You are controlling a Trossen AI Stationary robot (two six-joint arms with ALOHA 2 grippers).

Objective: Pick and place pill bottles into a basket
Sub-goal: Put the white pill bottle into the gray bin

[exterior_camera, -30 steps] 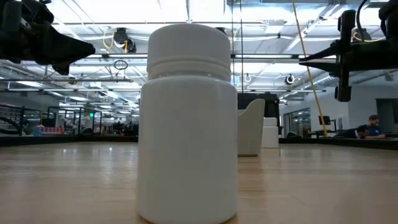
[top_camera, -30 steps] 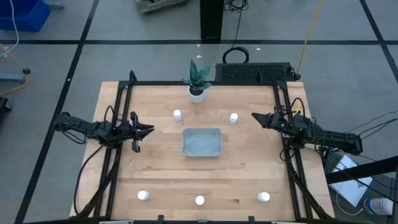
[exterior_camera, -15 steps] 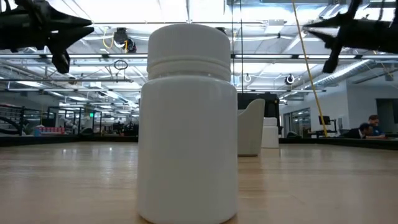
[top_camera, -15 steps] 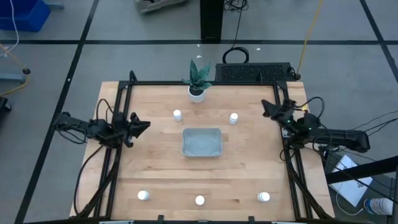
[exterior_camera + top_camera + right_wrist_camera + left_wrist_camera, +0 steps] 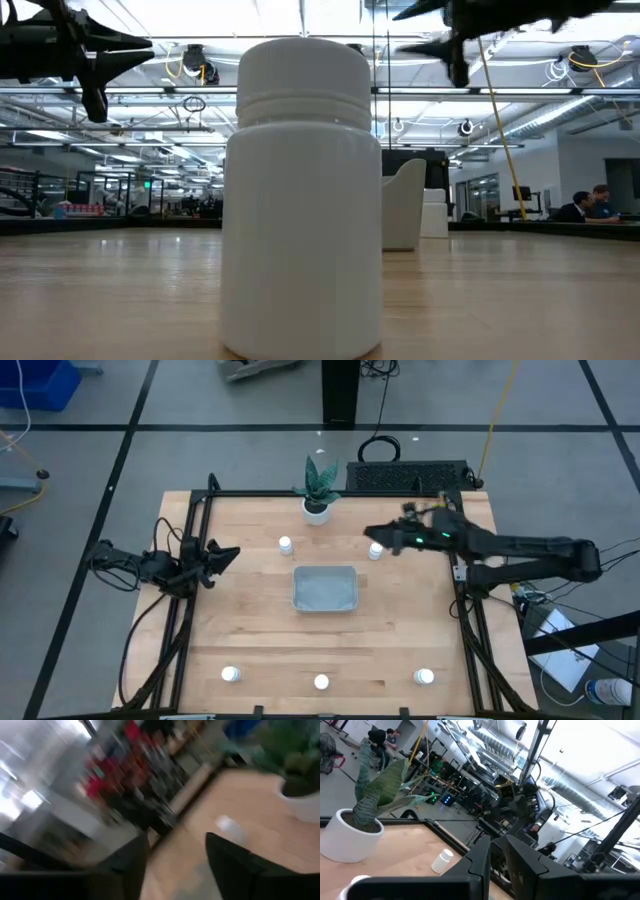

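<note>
The pale grey-blue basket (image 5: 324, 588) lies mid-table. White pill bottles stand on their bases around it: two beyond it (image 5: 286, 545) (image 5: 375, 550) and three along the near edge (image 5: 231, 674) (image 5: 321, 682) (image 5: 424, 677). One of them fills the low view (image 5: 300, 200). My right gripper (image 5: 372, 540) (image 5: 175, 865) hangs open in the air, high above the far right bottle (image 5: 229, 827) and touching nothing. My left gripper (image 5: 232, 553) (image 5: 496, 860) is slightly open and holds nothing, raised near the table's left edge.
A white pot with a striped green plant (image 5: 317, 510) stands at the far edge, just behind the two far bottles. A black ribbed box (image 5: 405, 477) sits beyond the far right corner. Black frame rails (image 5: 190, 600) run along the table's left and right sides.
My right gripper has swung from the table's right edge toward the left, out over the table to high above the far right bottle, and its fingers have opened. My left gripper has shifted a little toward the far edge. No bottle has moved.
</note>
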